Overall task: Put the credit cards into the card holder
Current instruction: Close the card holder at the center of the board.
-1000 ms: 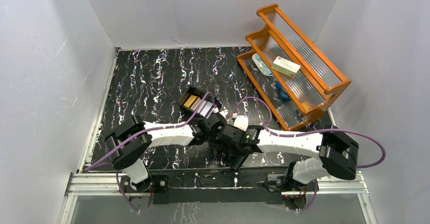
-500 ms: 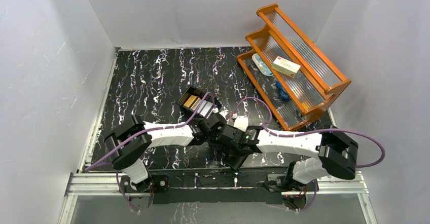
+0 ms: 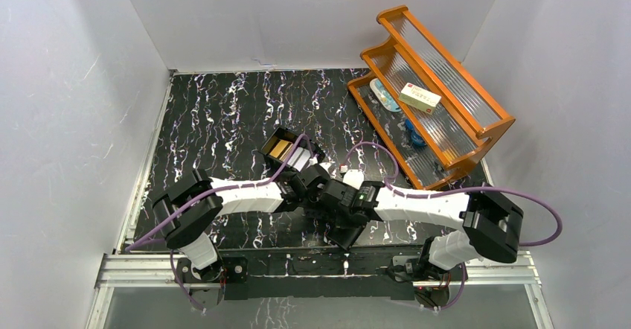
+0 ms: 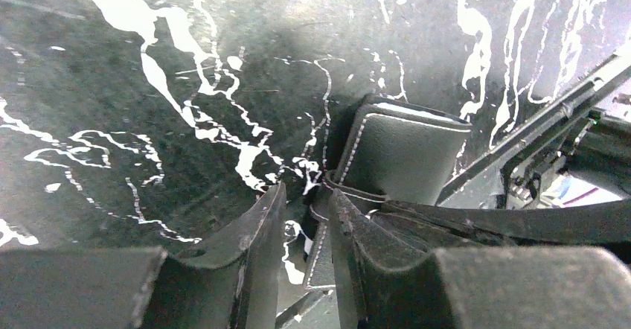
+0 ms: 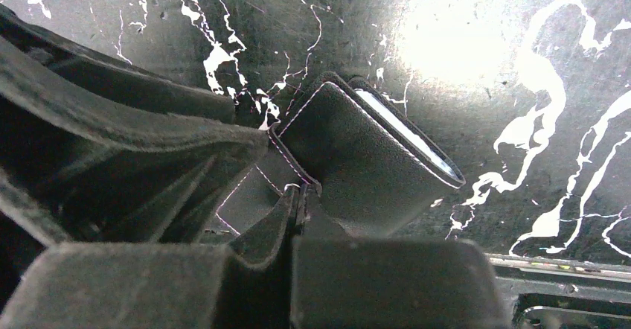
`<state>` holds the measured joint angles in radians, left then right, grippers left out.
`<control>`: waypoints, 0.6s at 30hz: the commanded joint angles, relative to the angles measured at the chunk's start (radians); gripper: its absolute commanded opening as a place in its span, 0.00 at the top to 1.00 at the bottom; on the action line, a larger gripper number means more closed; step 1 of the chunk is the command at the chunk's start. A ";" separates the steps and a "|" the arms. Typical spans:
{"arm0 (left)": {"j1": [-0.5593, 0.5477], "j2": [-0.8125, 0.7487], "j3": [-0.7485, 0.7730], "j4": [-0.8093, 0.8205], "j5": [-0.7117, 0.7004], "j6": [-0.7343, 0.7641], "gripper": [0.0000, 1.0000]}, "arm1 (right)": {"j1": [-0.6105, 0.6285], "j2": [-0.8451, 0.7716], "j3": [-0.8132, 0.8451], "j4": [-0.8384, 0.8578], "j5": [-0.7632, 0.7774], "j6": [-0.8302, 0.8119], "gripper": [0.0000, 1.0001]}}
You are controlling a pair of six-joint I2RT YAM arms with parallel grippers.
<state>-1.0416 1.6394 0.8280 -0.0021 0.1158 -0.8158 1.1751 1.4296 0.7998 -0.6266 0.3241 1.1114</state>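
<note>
Two grippers meet near the middle of the table's front edge, at about 12 o'clock from the bases. Right gripper: fingers pressed together on a stitched flap of the card holder, which sits folded on the marbled table. Left gripper: fingers narrowly parted, another edge of the holder in the gap against one finger. I see table through that gap and cannot confirm a pinch. Pale strip at the holder's upper edge; I cannot tell card from lining. Beige and silver credit cards sit in a black box at 11 o'clock of the grippers.
</note>
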 commanded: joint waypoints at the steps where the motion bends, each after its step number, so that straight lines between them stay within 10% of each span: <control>1: -0.024 -0.031 -0.019 -0.021 -0.015 -0.008 0.74 | -0.025 0.225 -0.085 -0.057 -0.059 -0.007 0.98; 18: -0.025 -0.265 -0.090 -0.078 -0.179 -0.020 0.69 | -0.016 -0.039 0.122 -0.106 0.100 -0.061 0.83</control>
<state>-1.0248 1.5284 0.7357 -0.0406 0.0536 -0.8520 1.2137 1.4609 0.8875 -0.6800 0.3660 1.0668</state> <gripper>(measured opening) 0.299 0.141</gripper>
